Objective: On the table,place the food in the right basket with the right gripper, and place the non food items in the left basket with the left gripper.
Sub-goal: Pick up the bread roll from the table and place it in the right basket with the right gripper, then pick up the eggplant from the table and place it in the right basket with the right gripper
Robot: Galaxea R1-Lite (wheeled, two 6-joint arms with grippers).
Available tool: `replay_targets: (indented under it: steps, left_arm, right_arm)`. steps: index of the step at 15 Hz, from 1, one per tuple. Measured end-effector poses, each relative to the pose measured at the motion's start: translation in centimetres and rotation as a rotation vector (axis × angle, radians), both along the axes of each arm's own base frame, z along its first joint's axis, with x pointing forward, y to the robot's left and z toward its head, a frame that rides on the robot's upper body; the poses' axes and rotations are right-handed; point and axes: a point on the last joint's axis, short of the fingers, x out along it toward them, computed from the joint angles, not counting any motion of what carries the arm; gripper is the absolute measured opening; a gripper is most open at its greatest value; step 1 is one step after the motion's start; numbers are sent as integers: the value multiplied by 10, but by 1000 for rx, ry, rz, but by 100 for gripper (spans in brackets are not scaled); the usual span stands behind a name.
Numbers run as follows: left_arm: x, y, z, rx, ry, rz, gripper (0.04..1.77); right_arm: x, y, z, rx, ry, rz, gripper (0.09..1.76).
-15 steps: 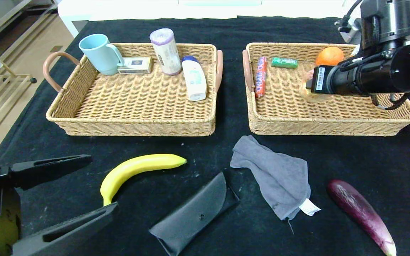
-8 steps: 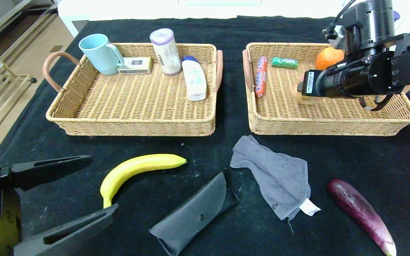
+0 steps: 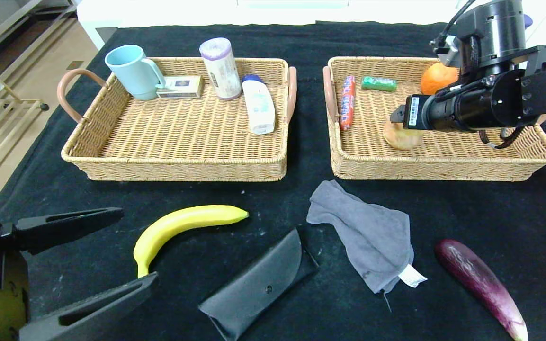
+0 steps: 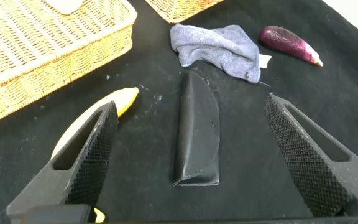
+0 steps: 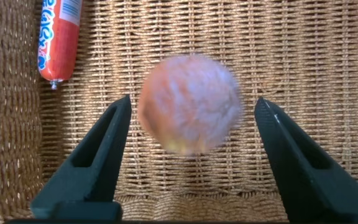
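Over the right basket (image 3: 443, 161), the right gripper (image 5: 188, 155) hangs with its fingers spread apart, clear of a round, pale orange bread bun that lies on the wicker just below, between them. Near it rest a red sausage (image 3: 347, 101), a green packet (image 3: 379, 83) and an orange (image 3: 437, 76). The left gripper (image 4: 191, 149) waits at the near left, fingers released, to the left of a black glasses case (image 3: 259, 284). On the black table (image 3: 301, 42) lie a banana (image 3: 183, 225), grey cloth (image 3: 365, 234) and eggplant (image 3: 481, 284). The left basket (image 3: 178, 166) holds a blue mug (image 3: 133, 71), small box (image 3: 180, 86), cylinder (image 3: 219, 67) and white bottle (image 3: 258, 105).
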Motion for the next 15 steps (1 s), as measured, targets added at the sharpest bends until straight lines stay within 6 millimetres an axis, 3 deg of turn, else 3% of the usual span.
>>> replay_targets:
  steps: [9,12,15]
  left_arm:
    - [0,0,0,5,-3,0,172]
    - [0,0,-1,6,-2,0,172]
    - [0,0,-1,7,-1,0,172]
  right_arm:
    - [-15,1,1,-13,18,22,163]
    - [-47,-2,7,-34,50,57,165]
    - [-96,-5,9,-93,145,128,167]
